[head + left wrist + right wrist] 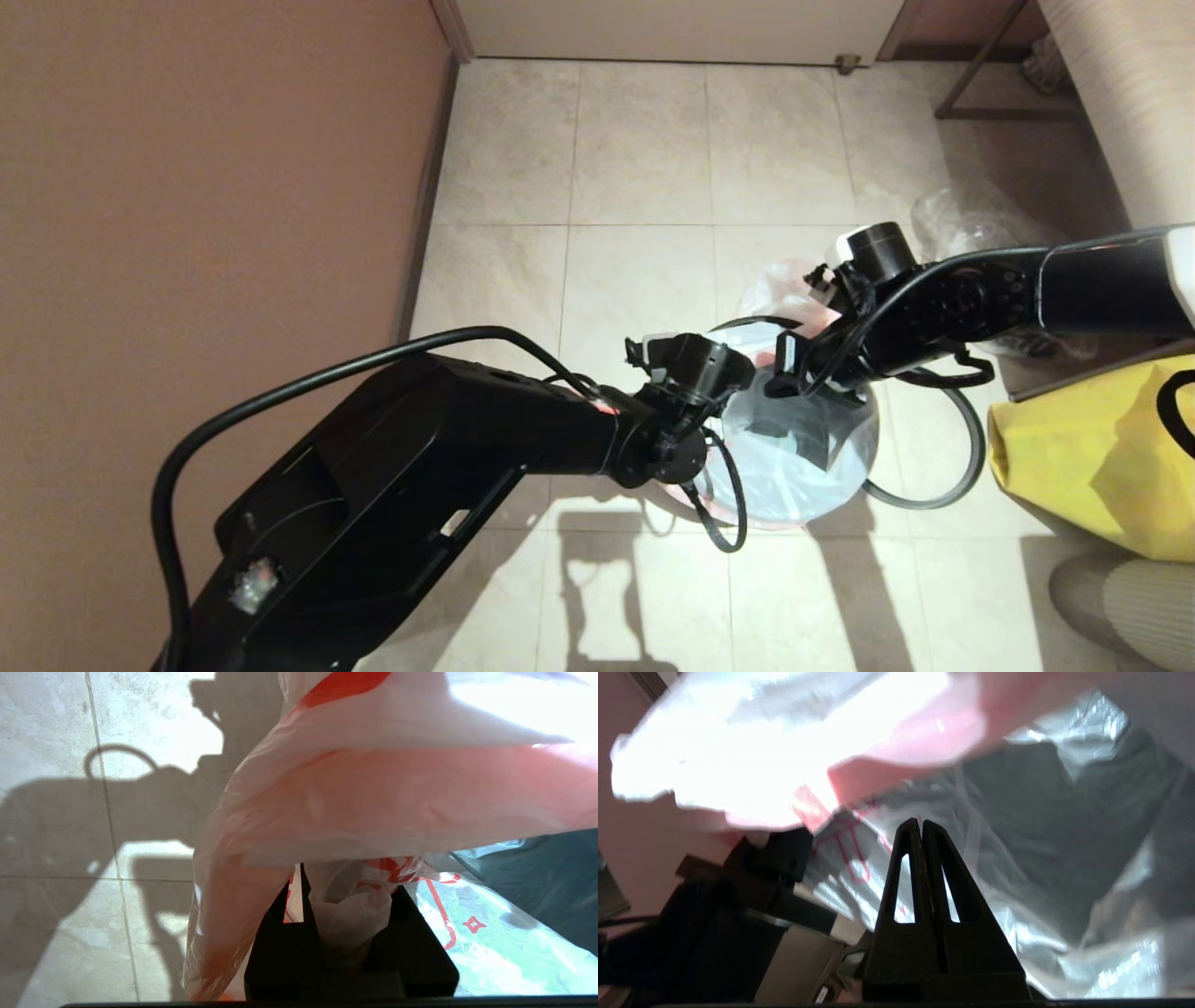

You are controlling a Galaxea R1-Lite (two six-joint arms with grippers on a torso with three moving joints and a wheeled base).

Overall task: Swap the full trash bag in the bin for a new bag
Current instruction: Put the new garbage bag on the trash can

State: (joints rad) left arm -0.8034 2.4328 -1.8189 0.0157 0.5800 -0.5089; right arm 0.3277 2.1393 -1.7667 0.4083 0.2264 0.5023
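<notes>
The new bag (822,467), thin translucent white with red print, is spread inside the bin, and its orange-red rim band (397,798) is pulled up. Most of the bin is covered; its dark inside (1055,812) shows through the film. My left gripper (724,397) is at the bin's left rim, shut on a bunched wad of the new bag (348,891). My right gripper (920,822) is above the lined bin (789,434), its jaws pressed together with nothing seen between them. A pink-white bag (775,280), probably the full trash bag, sits behind the bin, partly hidden by my right arm.
A thin dark ring (971,457) lies on the tile floor against the bin's right side. A yellow bag (1092,457) stands at the right. A clear bag (971,219) lies further back, near a metal frame. A brown wall runs along the left.
</notes>
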